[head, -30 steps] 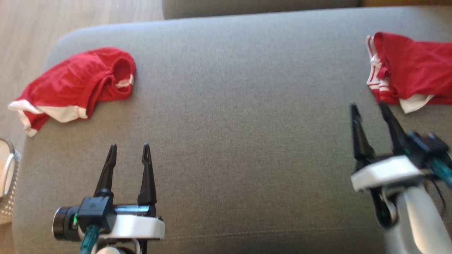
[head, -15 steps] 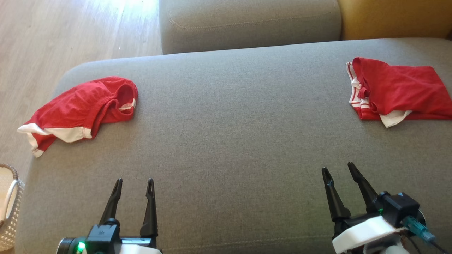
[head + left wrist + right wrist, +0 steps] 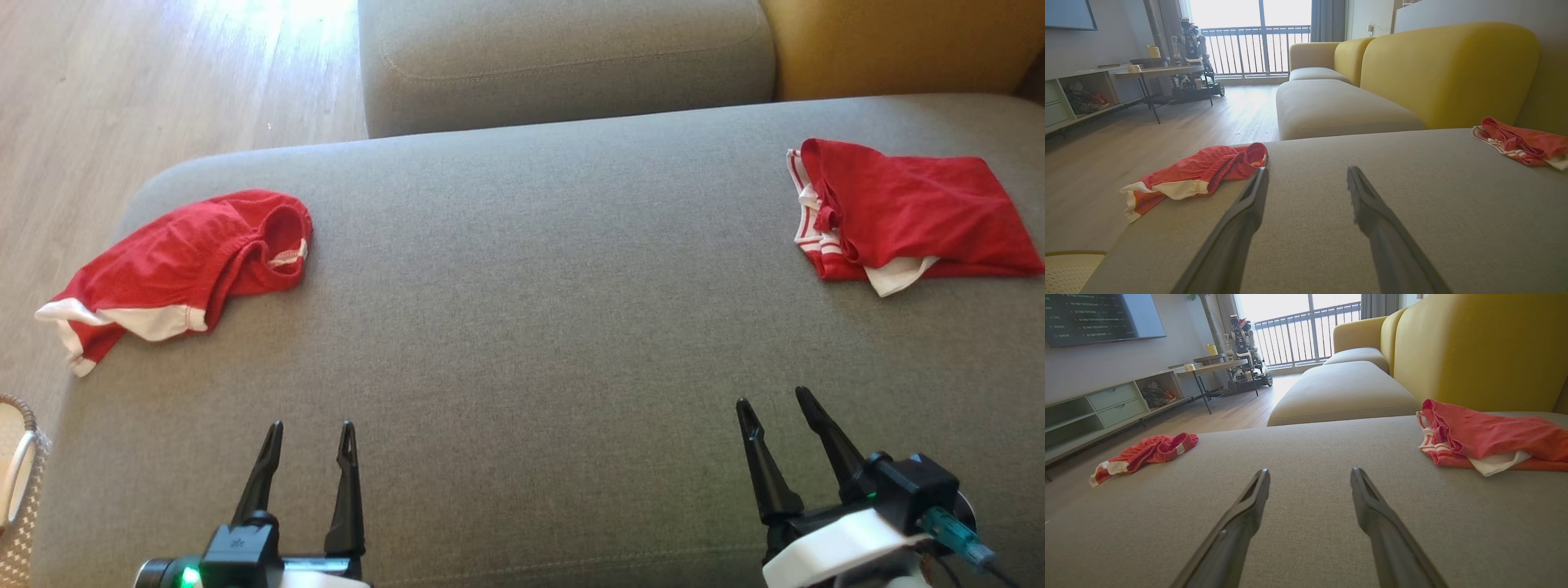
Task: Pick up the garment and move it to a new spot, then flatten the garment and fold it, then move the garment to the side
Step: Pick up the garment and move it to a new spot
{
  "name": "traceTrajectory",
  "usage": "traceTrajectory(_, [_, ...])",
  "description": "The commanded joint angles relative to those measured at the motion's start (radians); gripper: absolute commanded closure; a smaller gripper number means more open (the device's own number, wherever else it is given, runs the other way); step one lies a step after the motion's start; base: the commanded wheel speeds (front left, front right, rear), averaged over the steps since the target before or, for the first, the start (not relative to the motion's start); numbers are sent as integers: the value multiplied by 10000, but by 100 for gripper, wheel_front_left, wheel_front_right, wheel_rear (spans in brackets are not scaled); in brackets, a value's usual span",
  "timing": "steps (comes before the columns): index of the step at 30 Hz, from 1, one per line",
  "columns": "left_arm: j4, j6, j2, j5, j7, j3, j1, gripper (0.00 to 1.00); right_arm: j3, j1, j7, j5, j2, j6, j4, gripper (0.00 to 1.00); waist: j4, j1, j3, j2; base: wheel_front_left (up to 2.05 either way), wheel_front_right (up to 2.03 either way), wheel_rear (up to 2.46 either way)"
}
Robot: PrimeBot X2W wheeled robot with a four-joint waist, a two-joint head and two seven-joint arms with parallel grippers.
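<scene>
In the head view, the left tool (image 3: 313, 429) and the right tool (image 3: 771, 398) hover low over the near part of a grey sofa seat (image 3: 531, 310), each with its two fingers apart and holding nothing. A crumpled red garment (image 3: 184, 265) with white trim lies at the seat's far left, its hem hanging over the edge above the wooden floor (image 3: 122, 98). A folded red garment (image 3: 906, 208) lies at the far right, well apart from both tools. A woven basket (image 3: 16, 498) stands at the lower left.

In the left wrist view, the left tool (image 3: 1307, 169) points across the seat with its fingers spread; the crumpled red garment (image 3: 1196, 173) lies ahead to its left.

In the right wrist view, the right tool (image 3: 1310, 471) is likewise spread, with the folded red garment (image 3: 1486, 437) ahead to its right, below a yellow backrest (image 3: 1474, 347).
</scene>
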Motion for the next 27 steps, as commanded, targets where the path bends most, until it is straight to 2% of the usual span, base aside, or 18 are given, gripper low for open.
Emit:
traceTrajectory(1, [-236, 57, -53, 69, -61, 304, -296, 0, 217, -239, -93, -77, -23, -4, -339, 0, -10, 0, -32, -1, 0, 0, 0])
traceTrajectory(7, [-147, 48, -61, 2, -61, 288, -320, 0, 164, -145, -93, -105, -23, -4, -390, 0, 135, 0, -93, -1, 0, 0, 0])
traceTrajectory(11, [-120, 50, -64, 20, -61, 283, -314, 0, 112, -48, -93, -159, -22, -4, -437, 0, 473, 0, -158, -1, 0, 0, 0])
traceTrajectory(15, [-160, 11, -68, -37, -61, 190, -252, 0, 129, 179, -93, -161, -22, -4, -466, 0, 1402, 0, -328, -1, 0, 0, 0])
traceTrajectory(27, [-415, 90, -50, 108, -61, 335, 302, 0, 1442, 692, -93, 317, -22, -4, -500, 0, 3863, 0, -622, -1, 0, 0, 0])
